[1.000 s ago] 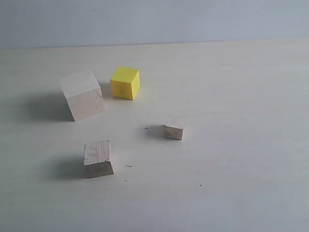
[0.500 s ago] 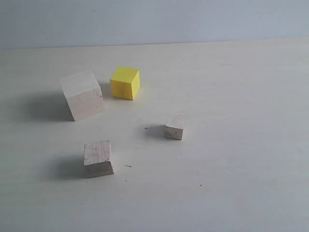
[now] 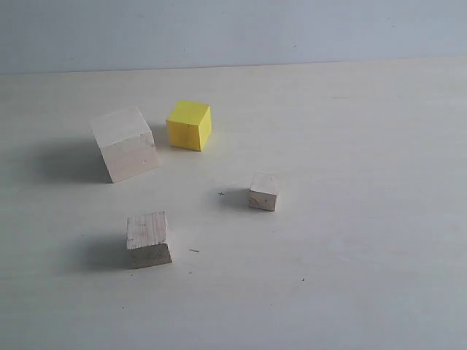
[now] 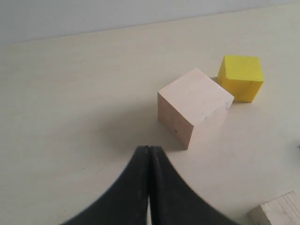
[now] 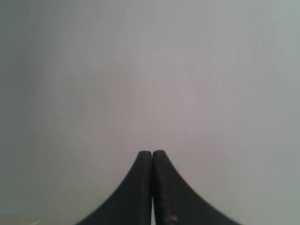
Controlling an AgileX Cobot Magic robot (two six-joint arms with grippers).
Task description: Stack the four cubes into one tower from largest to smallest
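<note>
Cubes: all four apart on the tabletop point(image 3: 365, 219), none stacked
Places: large wooden cube point(image 3: 125, 144) upper left in the exterior view, yellow cube point(image 3: 190, 125) just beside it, small wooden cube point(image 3: 263, 191) near centre, medium wooden cube point(image 3: 148, 238) lower left
Left end effector point(image 4: 149, 152): jaws together, empty, facing the large wooden cube
Right end effector point(image 5: 152, 154): jaws together, empty, sees no cube
Risk: closed jaws could push a cube away; yellow cube placed off-centre would make the tower lean
</note>
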